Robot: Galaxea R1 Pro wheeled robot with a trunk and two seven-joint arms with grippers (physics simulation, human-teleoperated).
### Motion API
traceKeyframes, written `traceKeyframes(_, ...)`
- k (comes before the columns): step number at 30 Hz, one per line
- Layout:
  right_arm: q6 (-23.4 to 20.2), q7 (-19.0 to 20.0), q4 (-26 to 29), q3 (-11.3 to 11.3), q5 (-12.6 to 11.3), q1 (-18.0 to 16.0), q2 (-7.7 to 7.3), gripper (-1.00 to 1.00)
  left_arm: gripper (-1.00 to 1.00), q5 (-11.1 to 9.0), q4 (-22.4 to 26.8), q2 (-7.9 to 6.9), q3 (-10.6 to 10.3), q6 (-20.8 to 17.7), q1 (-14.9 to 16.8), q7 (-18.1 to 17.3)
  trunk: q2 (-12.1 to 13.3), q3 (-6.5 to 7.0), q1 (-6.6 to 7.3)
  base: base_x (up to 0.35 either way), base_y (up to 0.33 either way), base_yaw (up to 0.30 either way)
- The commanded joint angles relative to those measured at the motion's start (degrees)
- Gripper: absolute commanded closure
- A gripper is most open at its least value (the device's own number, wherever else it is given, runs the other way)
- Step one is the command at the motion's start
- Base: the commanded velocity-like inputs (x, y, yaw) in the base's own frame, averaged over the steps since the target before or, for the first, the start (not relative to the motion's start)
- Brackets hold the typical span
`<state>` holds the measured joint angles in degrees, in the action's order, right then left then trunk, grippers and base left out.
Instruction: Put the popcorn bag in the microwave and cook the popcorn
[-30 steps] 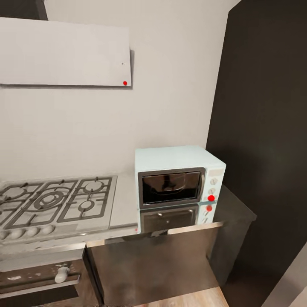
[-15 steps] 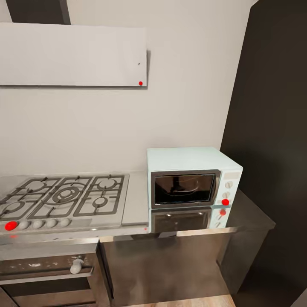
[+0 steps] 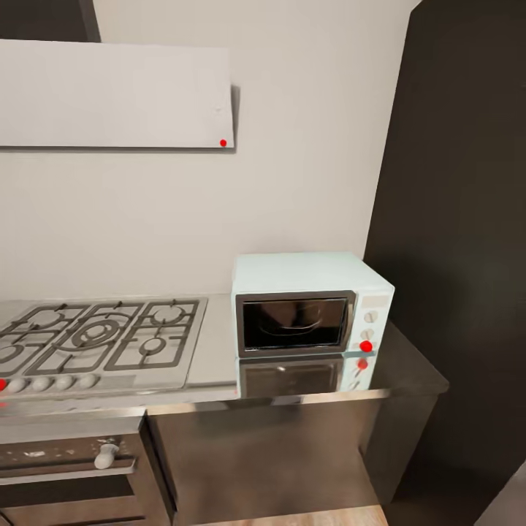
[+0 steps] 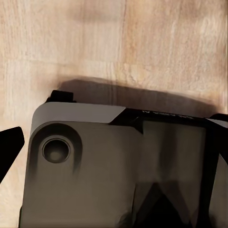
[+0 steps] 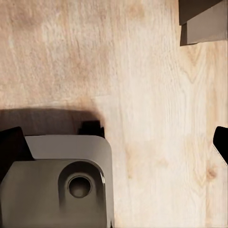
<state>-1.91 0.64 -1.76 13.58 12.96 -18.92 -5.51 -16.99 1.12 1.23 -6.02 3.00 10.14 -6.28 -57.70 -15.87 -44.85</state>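
Microwave (image 3: 307, 314): door closed, at the right end of the countertop (image 3: 409, 365), beside the gas hob (image 3: 95, 343); we judge it set there for frontal reach.
Popcorn bag: not on the stretch of counter before us; we still need to locate it.
Claws: both wrist cameras look down at the wood floor (image 5: 152, 95) and grey base; spread or pressed together, we cannot tell.
Room: pale wall, white hood (image 3: 109, 95), dark cabinets.
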Motion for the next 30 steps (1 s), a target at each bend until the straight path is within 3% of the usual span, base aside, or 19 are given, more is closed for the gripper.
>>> traceKeyframes(1,-0.1,0.1,-0.1,0.5,0.6,-0.1,-0.02,-1.0,-1.0,-0.6,-0.1,0.0,-0.5,0.2,0.1,-0.2,0.0,-0.07,0.0,0.0,-0.26,0.0)
traceKeyframes(30,-0.2,0.2,-0.1,0.5,0.7,-0.1,-0.02,-1.0,-1.0,-0.6,-0.1,0.01,-0.5,0.2,0.1,-0.1,0.0,-0.07,0.0,0.054,-0.198,0.0)
